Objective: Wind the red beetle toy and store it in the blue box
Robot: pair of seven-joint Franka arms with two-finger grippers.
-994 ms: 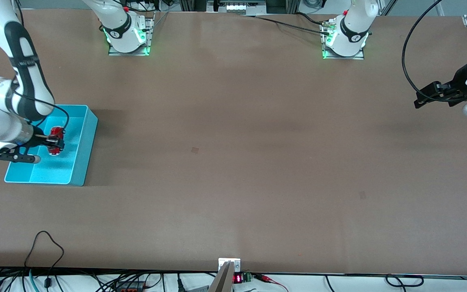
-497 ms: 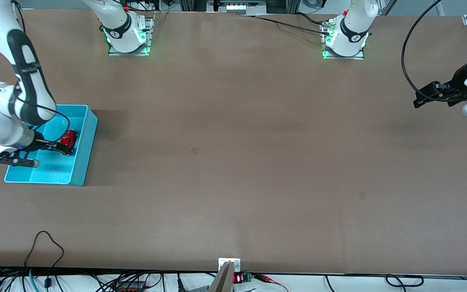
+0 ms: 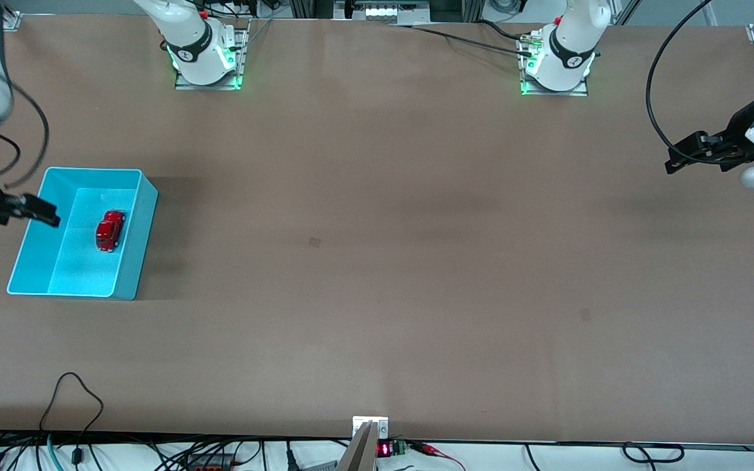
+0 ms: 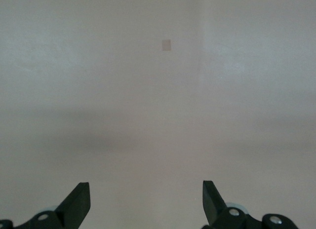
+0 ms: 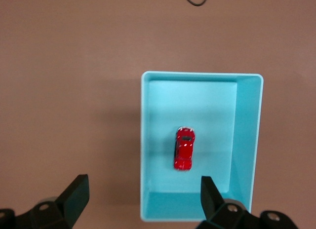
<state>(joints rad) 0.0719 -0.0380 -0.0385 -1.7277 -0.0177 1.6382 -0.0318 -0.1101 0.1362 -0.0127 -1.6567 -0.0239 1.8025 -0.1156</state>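
The red beetle toy point(image 3: 109, 230) lies free on the floor of the blue box point(image 3: 133, 263) at the right arm's end of the table. The right wrist view shows the toy point(image 5: 184, 148) inside the box point(image 5: 249, 140). My right gripper point(image 3: 40, 212) is open and empty, raised over the box's outer wall; its fingers show wide apart in the right wrist view point(image 5: 143, 199). My left gripper point(image 3: 678, 160) is open and empty, waiting over the bare table at the left arm's end; its wrist view point(image 4: 145, 202) shows only tabletop.
The two arm bases point(image 3: 207, 55) point(image 3: 557, 62) stand along the table edge farthest from the front camera. Cables point(image 3: 72, 399) lie at the table edge nearest that camera. A small dark patch point(image 3: 314, 242) marks the table's middle.
My right gripper has let go of the red beetle toy in the blue box, opened, and drawn up and away toward the table's end. The left arm has hardly moved.
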